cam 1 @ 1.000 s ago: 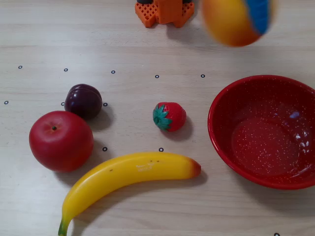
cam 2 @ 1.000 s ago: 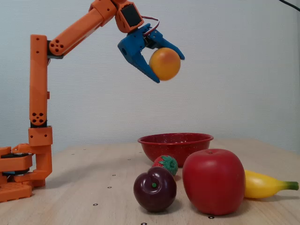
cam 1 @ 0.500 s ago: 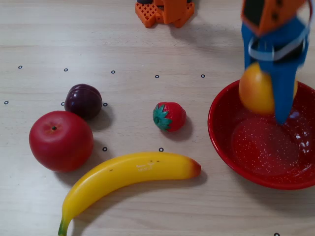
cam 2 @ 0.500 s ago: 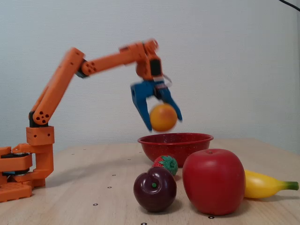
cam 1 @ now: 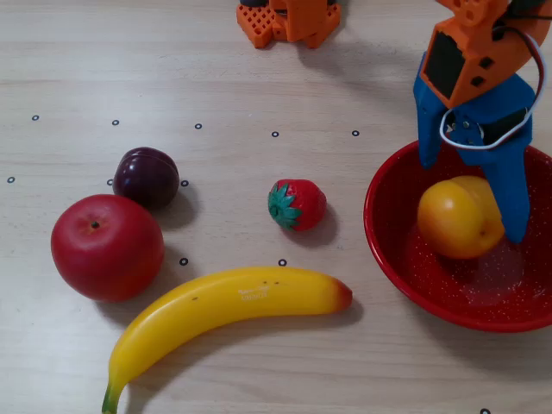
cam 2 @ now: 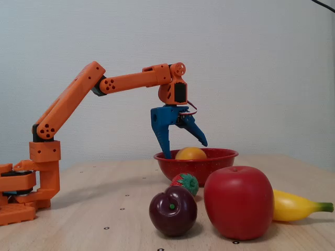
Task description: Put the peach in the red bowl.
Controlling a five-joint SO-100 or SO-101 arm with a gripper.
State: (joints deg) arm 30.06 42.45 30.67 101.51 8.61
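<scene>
Since the earlier frames you have brought the peach (cam 1: 460,217) down from mid-air into the bowl (cam 1: 392,259), and the fingers have let go of it. It now lies in the bowl's left half in the overhead view; in the fixed view only its top (cam 2: 190,153) shows above the rim.

Going near to far in the fixed view: the plum (cam 2: 173,210) and apple (cam 2: 238,201) fill the lower centre, the banana (cam 2: 296,205) pokes out at lower right behind the apple, then the strawberry (cam 2: 185,183), then the bowl (cam 2: 209,162) at centre.

Your gripper (cam 2: 187,148) hangs over the bowl with its 2 blue fingers spread wide, 1 on each side of the peach. In the overhead view the gripper (cam 1: 473,203) is at the upper right, one finger (cam 1: 429,138) above the bowl's far rim, the other (cam 1: 515,194) reaching down beside the peach; whether it touches the fruit you cannot tell. The arm's base (cam 2: 21,193) sits at lower left in the fixed view.
</scene>
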